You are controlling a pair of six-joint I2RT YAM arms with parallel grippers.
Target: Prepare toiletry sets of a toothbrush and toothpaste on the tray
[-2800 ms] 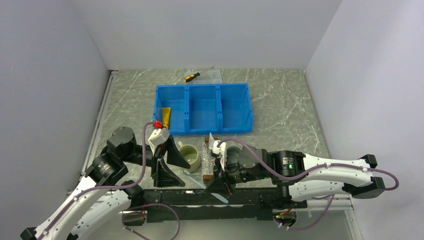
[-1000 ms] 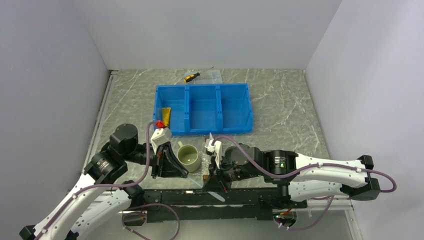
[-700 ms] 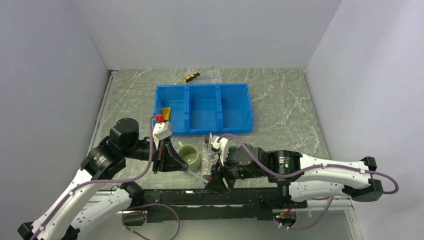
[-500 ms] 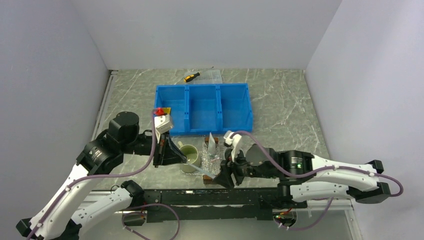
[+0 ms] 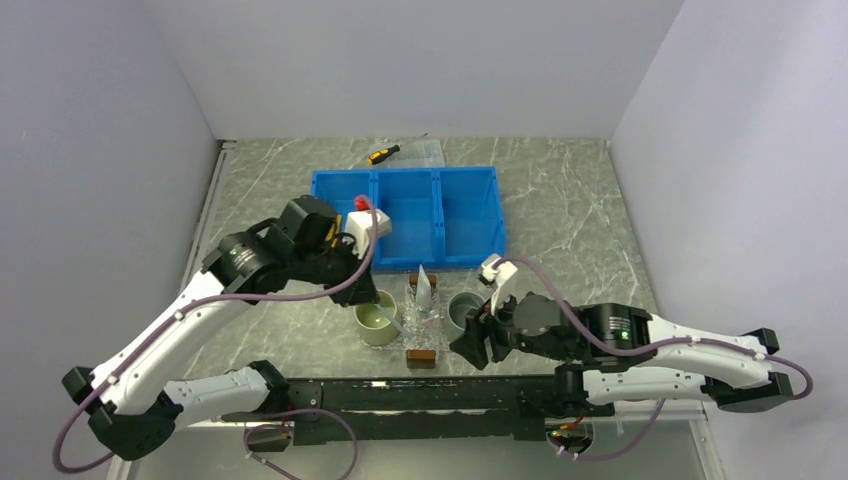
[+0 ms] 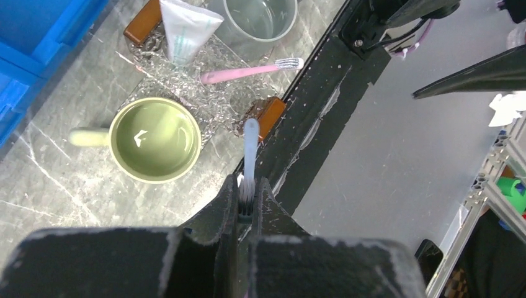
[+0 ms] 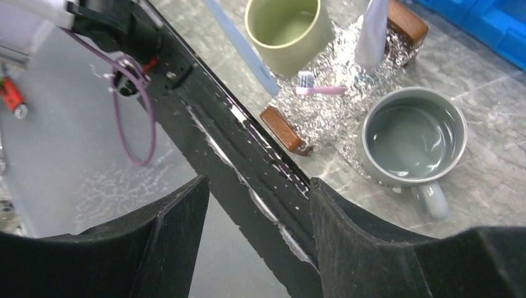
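The clear tray (image 5: 424, 325) with brown block handles lies between two mugs. A white toothpaste (image 5: 424, 284) tube leans up at its far end (image 6: 186, 28) (image 7: 374, 31). A pink toothbrush (image 6: 248, 71) (image 7: 319, 89) lies across the tray (image 6: 186, 96) (image 7: 322, 121). My left gripper (image 5: 368, 286) (image 6: 248, 194) hangs above the green mug, shut on the bristle end of a pale blue toothbrush (image 6: 250, 149) (image 7: 239, 43) that points toward the tray's near handle. My right gripper (image 5: 470, 346) (image 7: 257, 181) is open and empty, near the table's front edge, right of the tray.
A green mug (image 5: 377, 318) stands left of the tray and a grey mug (image 5: 465, 310) right of it. The big blue three-compartment bin (image 5: 405, 215) sits behind them. A yellow-and-black screwdriver (image 5: 383, 153) lies at the back. The black base rail (image 5: 400, 395) runs along the front.
The right gripper has opened and pulled back to the right of the tray. The left arm has swung toward the bin, carrying the pale blue toothbrush over the green mug.
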